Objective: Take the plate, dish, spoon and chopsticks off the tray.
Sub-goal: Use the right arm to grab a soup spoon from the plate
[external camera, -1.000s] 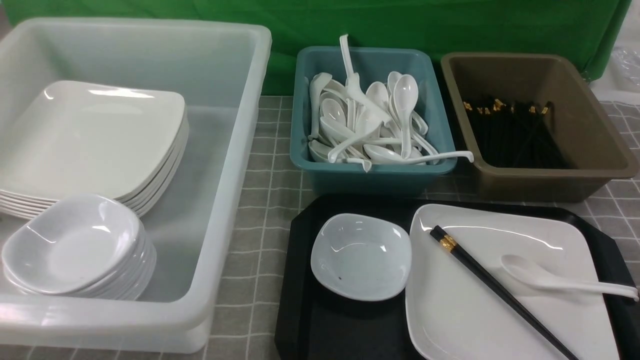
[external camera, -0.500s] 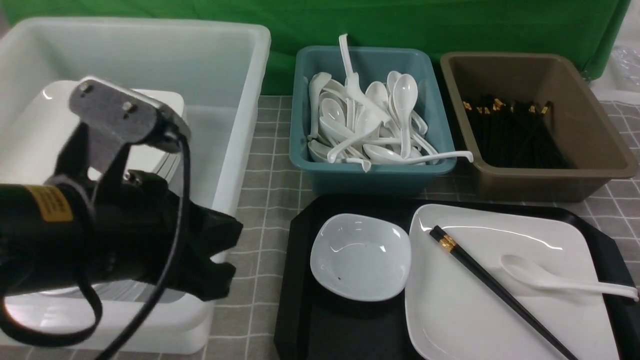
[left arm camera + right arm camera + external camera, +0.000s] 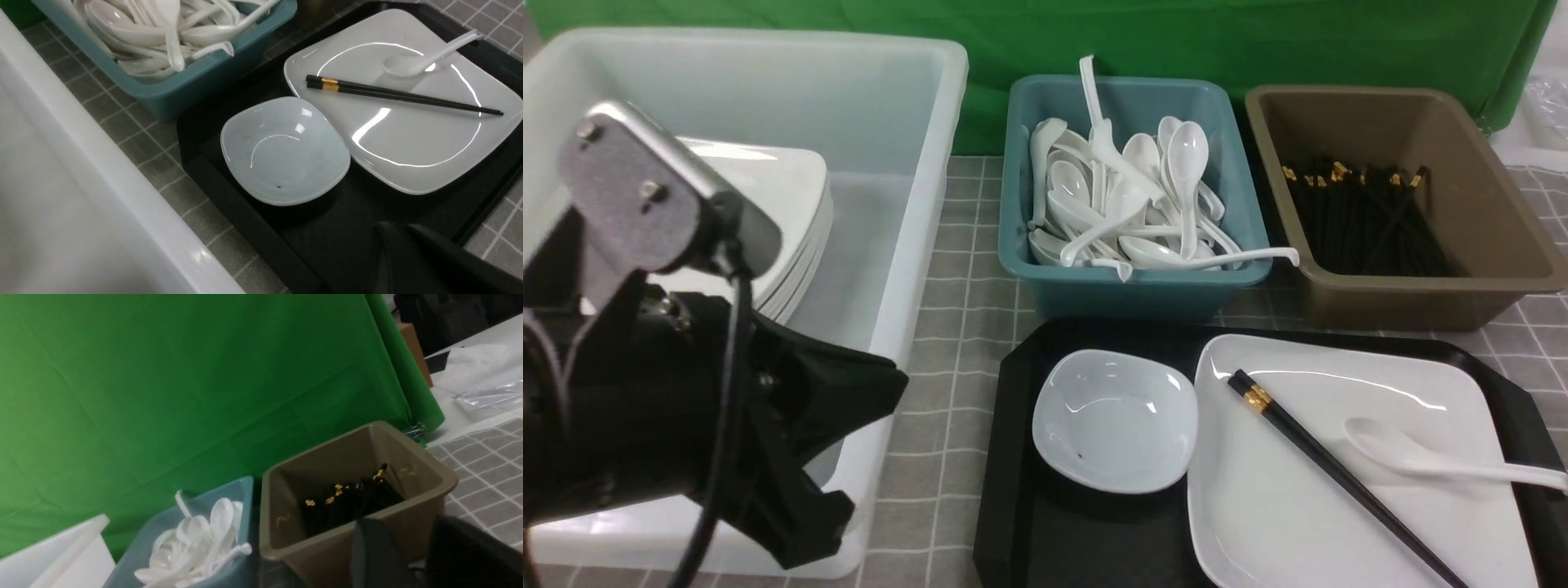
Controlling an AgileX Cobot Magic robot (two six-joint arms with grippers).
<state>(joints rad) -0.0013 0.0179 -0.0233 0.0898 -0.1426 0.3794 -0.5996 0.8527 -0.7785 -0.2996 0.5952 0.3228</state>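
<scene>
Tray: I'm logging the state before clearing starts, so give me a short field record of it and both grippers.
tray: holds dish and plate
dish: on tray, left of plate
plate: carries chopsticks and spoon
chopsticks: diagonal across plate
spoon: on plate, handle past right rim
left gripper: shut, empty
right gripper: open, empty
</scene>
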